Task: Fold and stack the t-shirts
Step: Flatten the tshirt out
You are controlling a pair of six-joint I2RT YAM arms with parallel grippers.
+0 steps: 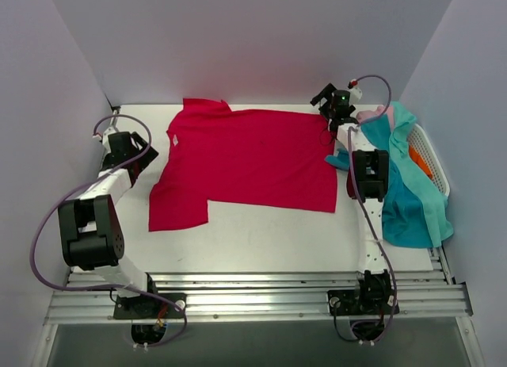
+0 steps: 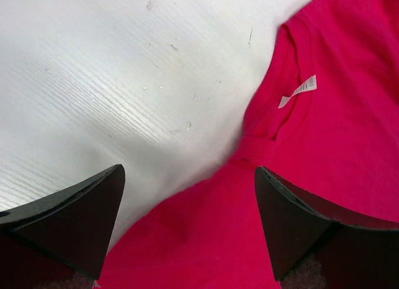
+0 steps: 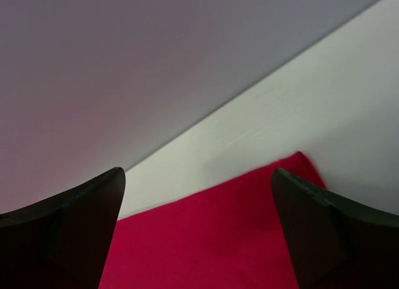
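Across the white bench (image 1: 261, 240), a crimson red cotton t-shirt (image 1: 253, 161) lies spread flat. Left fingers (image 2: 75, 220) gape, released, beside its labelled collar; right fingers (image 3: 324, 226), likewise released, hover at its far corner. Teal cotton t-shirts (image 1: 412, 200) drape a white slotted plastic basket (image 1: 434, 157).

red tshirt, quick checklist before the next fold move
1. Red t-shirt spread flat on the table, both sleeves out: ok.
2. Left gripper open, holding nothing: ok.
3. Left gripper above the shirt's edge near the collar tag: ok.
4. Right gripper open, holding nothing, above the shirt's far corner: ok.
5. Teal t-shirts draped over the basket, not lying on the red t-shirt's hem edge: cannot tell, the right arm covers that spot.
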